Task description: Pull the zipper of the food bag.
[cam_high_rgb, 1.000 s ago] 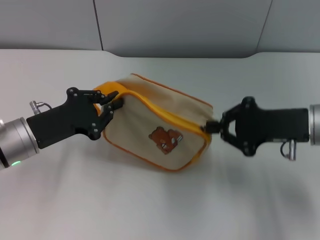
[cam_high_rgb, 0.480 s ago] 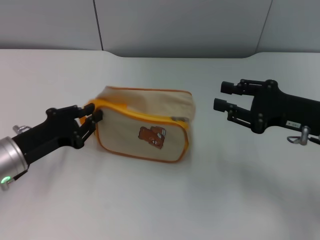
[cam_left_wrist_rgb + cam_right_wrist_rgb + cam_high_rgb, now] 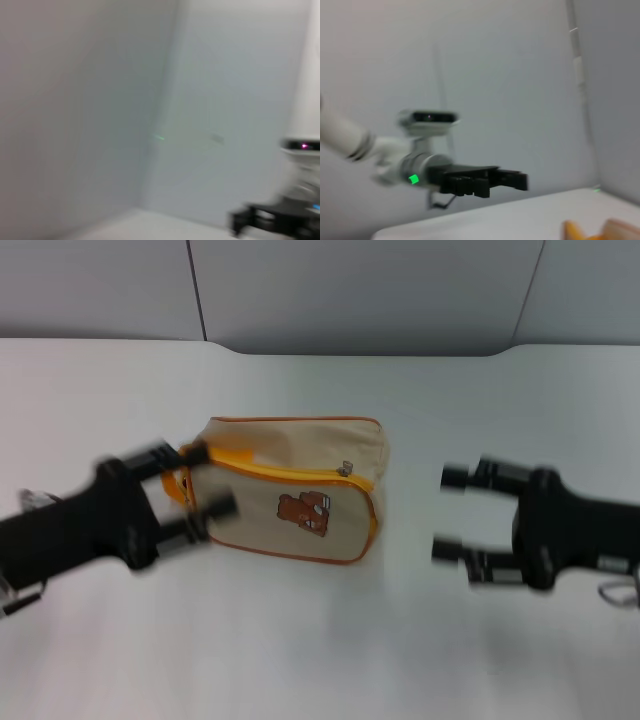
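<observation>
The beige food bag [image 3: 290, 490] with orange piping and a brown bear picture sits on the white table in the head view. Its silver zipper pull [image 3: 346, 469] lies on the orange zip line near the bag's right end. My left gripper [image 3: 195, 485] is open right by the bag's left end, next to the orange loop strap [image 3: 184, 480], and is blurred by motion. My right gripper [image 3: 450, 515] is open and empty, well apart from the bag's right side. A corner of the bag [image 3: 607, 230] shows in the right wrist view.
The white table [image 3: 320, 640] stretches all around the bag, with a grey wall behind it. The right wrist view shows my left arm's gripper [image 3: 482, 182] farther off. The left wrist view shows my right arm's gripper [image 3: 265, 222] against the wall.
Both grippers let go of the bag, which settled flat on the table. The right gripper opened, drew back right and rose higher. The left gripper opened wide beside the strap.
</observation>
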`<state>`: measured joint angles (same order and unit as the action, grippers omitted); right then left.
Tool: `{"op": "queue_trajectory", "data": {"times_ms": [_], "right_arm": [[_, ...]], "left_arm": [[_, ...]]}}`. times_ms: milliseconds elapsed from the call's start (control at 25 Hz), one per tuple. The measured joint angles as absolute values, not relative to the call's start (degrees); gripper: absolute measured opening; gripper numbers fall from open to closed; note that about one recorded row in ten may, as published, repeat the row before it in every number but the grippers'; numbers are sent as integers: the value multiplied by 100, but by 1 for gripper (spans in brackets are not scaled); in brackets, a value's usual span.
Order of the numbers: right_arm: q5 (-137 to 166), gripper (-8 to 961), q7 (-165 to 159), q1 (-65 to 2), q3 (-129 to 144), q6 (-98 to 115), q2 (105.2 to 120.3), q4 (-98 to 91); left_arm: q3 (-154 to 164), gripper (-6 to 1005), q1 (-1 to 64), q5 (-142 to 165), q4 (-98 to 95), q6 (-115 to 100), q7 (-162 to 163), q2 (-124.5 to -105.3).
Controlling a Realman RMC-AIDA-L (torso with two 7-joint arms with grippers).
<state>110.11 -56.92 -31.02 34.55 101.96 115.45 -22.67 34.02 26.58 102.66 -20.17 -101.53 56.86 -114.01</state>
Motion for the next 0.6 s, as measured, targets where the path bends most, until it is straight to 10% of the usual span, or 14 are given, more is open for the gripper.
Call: {"op": "queue_trajectory", "data": {"times_ms": [360, 600], "right_arm": [[11912, 801, -5648, -3103, 3486, 10428, 11660, -2253], [11903, 802, -5628, -3091, 3498, 10411, 11681, -2253]], "left_arm": [[4265, 826, 2831, 10977, -2216, -10461, 6158, -11318], [4284, 822, 2770, 11017, -2221, -10510, 6119, -11311]]}}
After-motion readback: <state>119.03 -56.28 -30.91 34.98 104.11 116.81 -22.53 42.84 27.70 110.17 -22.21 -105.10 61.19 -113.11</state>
